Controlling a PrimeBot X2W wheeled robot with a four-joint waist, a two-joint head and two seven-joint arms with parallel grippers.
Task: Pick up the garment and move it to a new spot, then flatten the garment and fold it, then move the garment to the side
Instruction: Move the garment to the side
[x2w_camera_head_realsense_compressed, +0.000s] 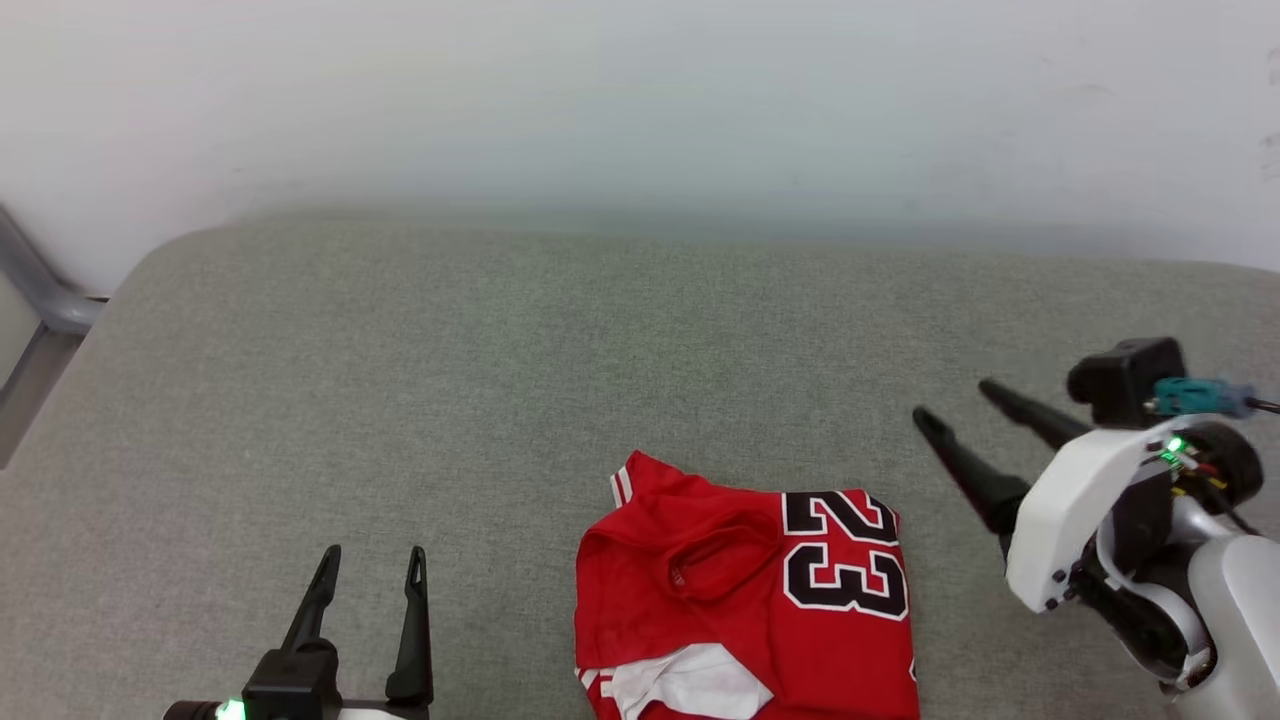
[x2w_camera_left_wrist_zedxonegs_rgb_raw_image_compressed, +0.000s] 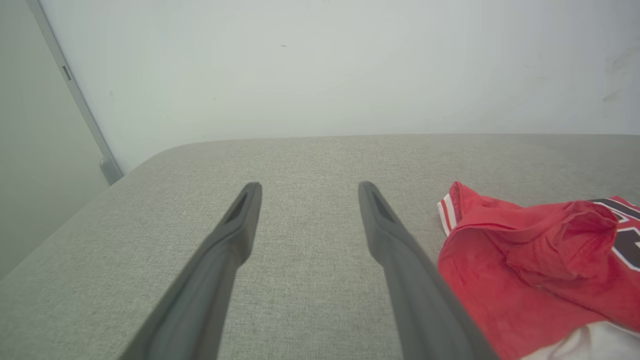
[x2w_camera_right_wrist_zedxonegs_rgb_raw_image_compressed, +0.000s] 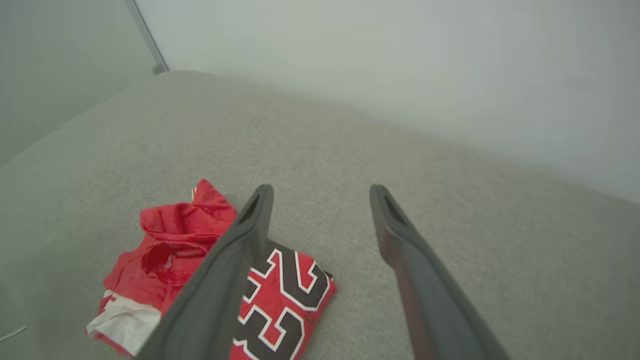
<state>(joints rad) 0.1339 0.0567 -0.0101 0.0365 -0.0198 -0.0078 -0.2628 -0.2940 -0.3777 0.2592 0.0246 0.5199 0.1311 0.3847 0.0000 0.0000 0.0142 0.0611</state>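
The garment (x2w_camera_head_realsense_compressed: 740, 590), a red jersey with a black, white-outlined "23", is seen lying as a loosely gathered packet on the grey upholstered surface (x2w_camera_head_realsense_compressed: 500, 380). It sits close to the surface's near edge, somewhat right of the middle. Its collar is bunched up on the left side of the packet, and a white sleeve is pushed out at the near side.

The left gripper (x2w_camera_head_realsense_compressed: 375, 550) is held near the near edge, to the left of the jersey and apart from it. Its jaws are spread wide and nothing is held between them. The right gripper (x2w_camera_head_realsense_compressed: 952, 398) is held to the right of the jersey and a little farther back, angled toward the far left. It too is spread wide and empty.

Several failures can be foreseen:
- **Unfolding:** if only the top layer or the raised collar is pinched, the packet is likely to be opened as it is lifted, and any fold already made would be lost.
- **Bunching:** if the cloth is dragged rather than lifted, it may be bunched up by the textured upholstery.
- **Slipping off:** because so little surface is left between the jersey and the near edge, a push toward that edge could send part of it over.
- **Snagging:** long fingers driven down steeply could be pressed into the soft padding and catch it along with the cloth.
- **Arm contact:** if both arms are brought in on so small a bundle, contact between them is possible.
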